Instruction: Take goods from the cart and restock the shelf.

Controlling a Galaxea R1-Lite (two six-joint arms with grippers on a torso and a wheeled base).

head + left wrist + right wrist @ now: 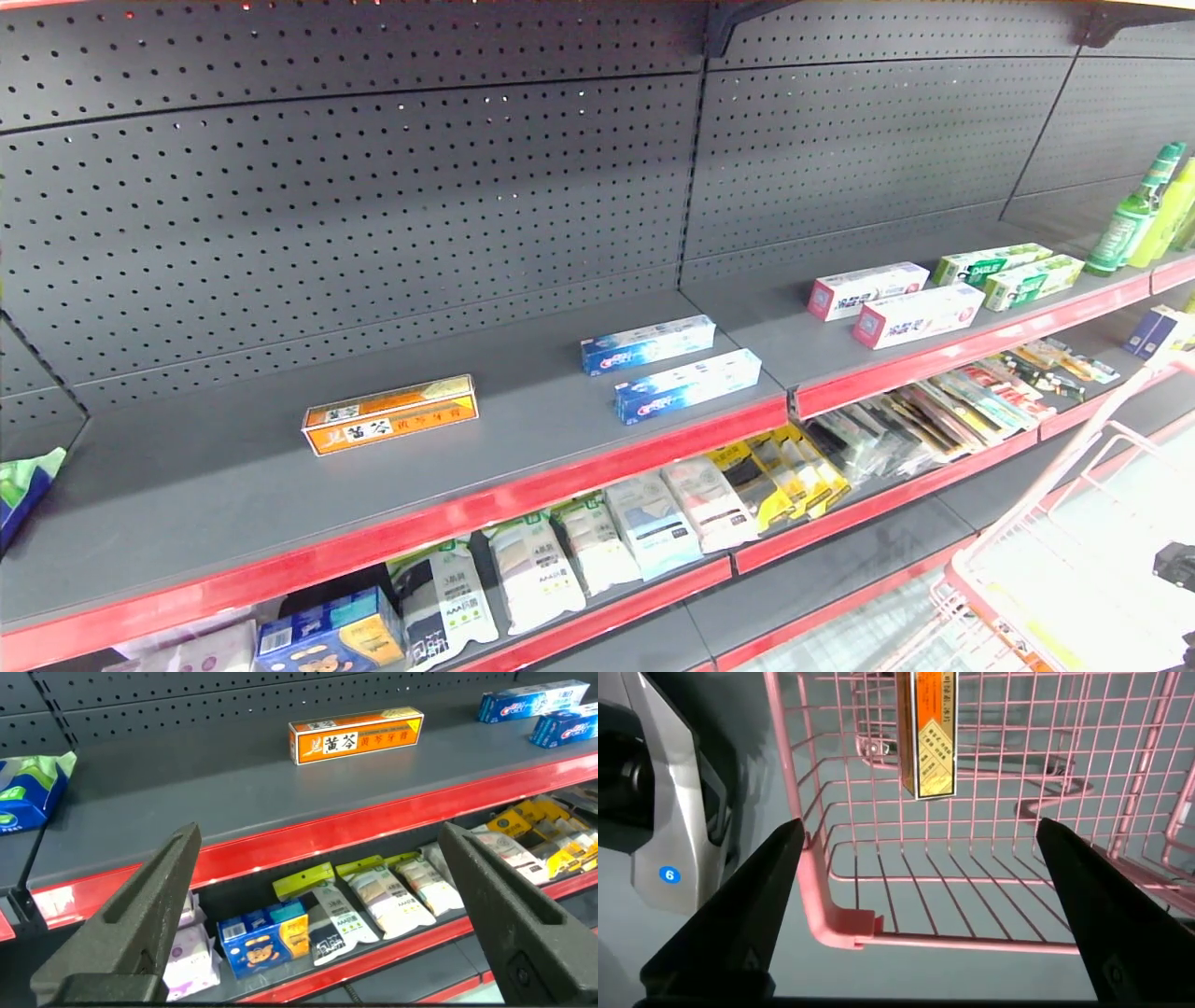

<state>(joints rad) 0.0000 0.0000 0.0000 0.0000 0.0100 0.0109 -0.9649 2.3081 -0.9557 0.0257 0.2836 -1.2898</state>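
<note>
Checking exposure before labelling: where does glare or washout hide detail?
Head view: the pink cart is washed out by bright light, its contents unreadable. Left wrist view: glare whitens the red shelf edge at one end. Right wrist view: the orange box in the cart is evenly lit.

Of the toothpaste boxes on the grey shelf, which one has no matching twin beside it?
The orange box, lying alone toward the left end of the shelf. The blue boxes, pink-and-white boxes and green boxes each sit in matching pairs.
</note>
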